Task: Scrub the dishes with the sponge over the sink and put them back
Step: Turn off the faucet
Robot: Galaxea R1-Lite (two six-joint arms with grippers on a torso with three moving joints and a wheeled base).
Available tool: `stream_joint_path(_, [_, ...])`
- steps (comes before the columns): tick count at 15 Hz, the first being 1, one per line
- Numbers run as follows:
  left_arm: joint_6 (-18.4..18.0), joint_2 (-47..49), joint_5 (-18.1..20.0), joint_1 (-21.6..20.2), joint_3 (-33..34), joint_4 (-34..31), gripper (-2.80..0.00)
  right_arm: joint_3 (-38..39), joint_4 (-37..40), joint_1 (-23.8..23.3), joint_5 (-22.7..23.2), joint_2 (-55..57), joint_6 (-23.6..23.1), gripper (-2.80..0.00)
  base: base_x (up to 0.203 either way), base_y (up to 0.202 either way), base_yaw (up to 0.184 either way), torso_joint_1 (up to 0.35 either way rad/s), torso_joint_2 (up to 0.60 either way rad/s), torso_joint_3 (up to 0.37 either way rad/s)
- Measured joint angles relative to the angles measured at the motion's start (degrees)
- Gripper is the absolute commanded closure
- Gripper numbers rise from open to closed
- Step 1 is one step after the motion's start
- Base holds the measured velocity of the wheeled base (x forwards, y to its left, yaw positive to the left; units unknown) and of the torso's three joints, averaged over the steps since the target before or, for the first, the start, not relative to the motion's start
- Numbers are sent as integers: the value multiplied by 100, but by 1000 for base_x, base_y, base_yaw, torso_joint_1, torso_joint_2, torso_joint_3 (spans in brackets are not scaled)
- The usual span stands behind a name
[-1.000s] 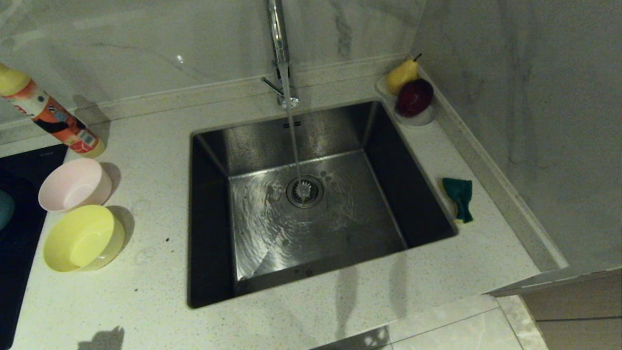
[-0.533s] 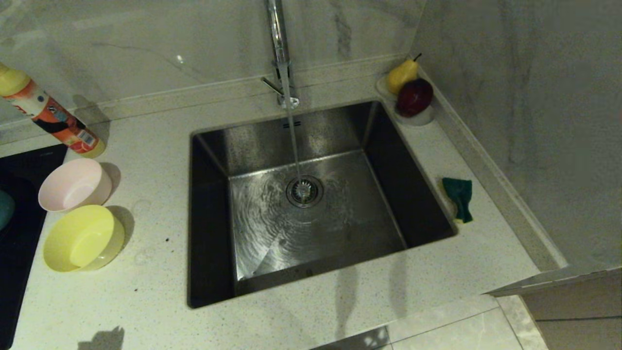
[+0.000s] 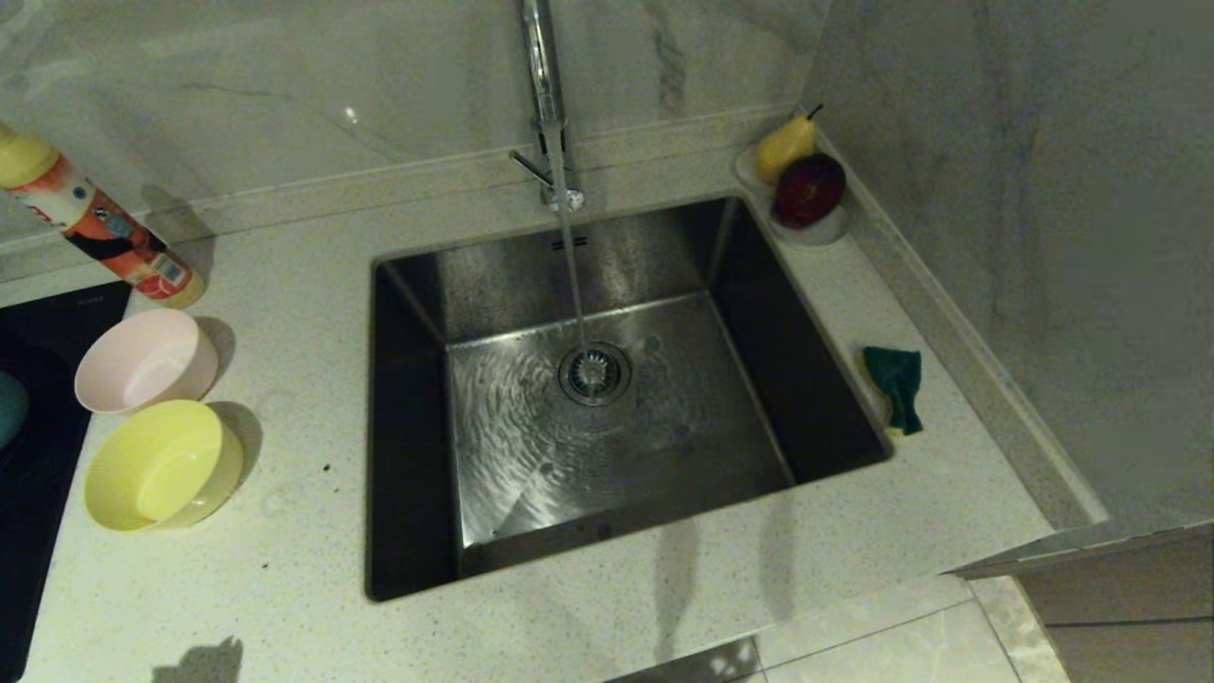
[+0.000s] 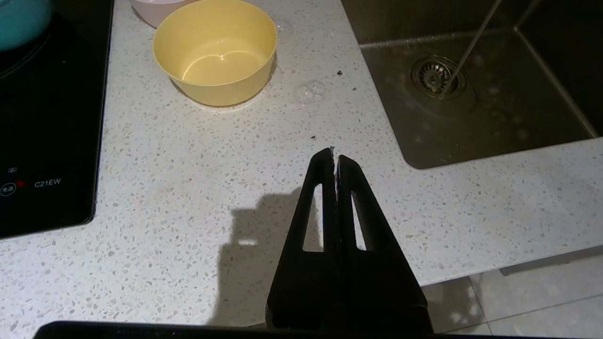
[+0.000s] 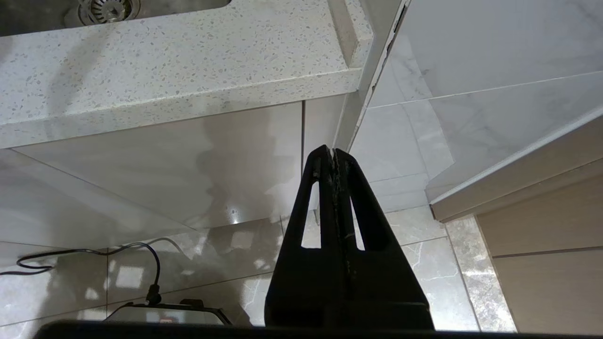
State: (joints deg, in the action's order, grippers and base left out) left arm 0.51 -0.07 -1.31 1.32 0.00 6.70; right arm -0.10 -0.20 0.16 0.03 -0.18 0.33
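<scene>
Sink (image 3: 417, 313): square steel basin, centre of the counter (image 3: 285, 569), faucet (image 3: 545, 104) running onto the round drain (image 3: 595, 373).
Pink bowl (image 3: 142, 360), yellow bowl (image 3: 161, 465): upright on the counter left of the sink, touching, pink farther.
Sponge (image 3: 896, 384): green face up, crumpled, right of the sink near the wall.
Left wrist view and head view's left edge: blue bowl (image 4: 21, 19) on the black cooktop (image 4: 47, 117). Left wrist view only: left gripper (image 4: 335, 157), fingers together, over the near counter.
Right wrist view only: right gripper (image 5: 332, 155), fingers together, below the counter edge, over floor tiles.
</scene>
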Motion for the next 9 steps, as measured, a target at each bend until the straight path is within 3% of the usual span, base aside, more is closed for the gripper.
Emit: stream_joint_path(9, [-161,0,16,0,0,-7,0,0,5,0,2,2,-2,0,0,0,0,0,0,0])
